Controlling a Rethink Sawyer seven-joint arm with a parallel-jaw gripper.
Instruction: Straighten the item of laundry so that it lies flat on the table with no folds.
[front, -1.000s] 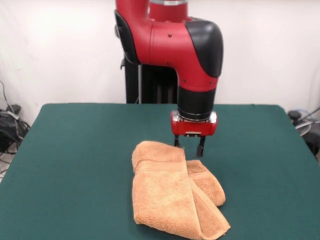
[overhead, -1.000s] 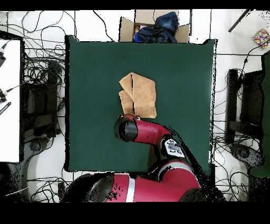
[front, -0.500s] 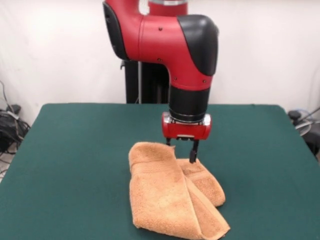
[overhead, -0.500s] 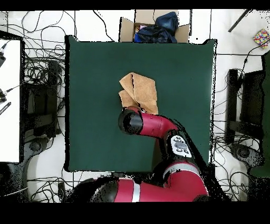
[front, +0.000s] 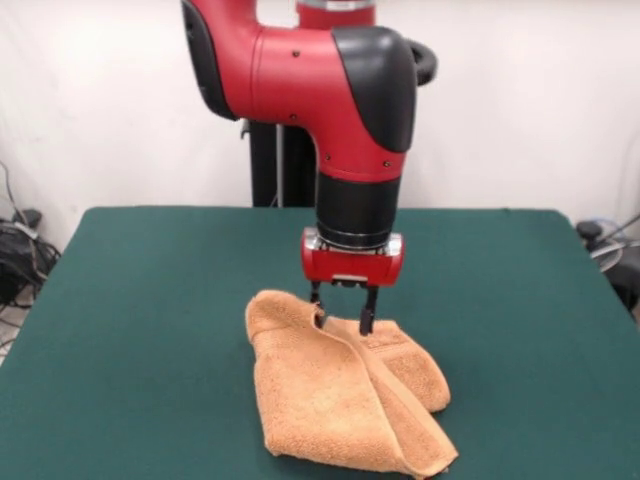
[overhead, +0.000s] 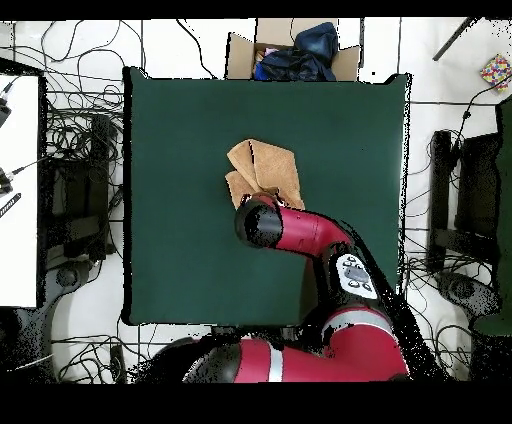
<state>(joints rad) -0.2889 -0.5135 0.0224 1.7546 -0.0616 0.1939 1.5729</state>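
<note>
Push step: gripper (front: 342, 307) sits on the towel's (front: 335, 395) far edge, fingers apart, straddling a fold. Towel lies bunched and folded mid-table (front: 140, 300). Next move likely: keep sweeping, fingers apart, push the layer over.

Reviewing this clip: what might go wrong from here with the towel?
The gripper stands at the far edge of the folded towel, its fingers apart. It may push several stacked layers together, so the sweep would drag the bundle across the green table rather than open it. It could also slip off the thick terry.
</note>
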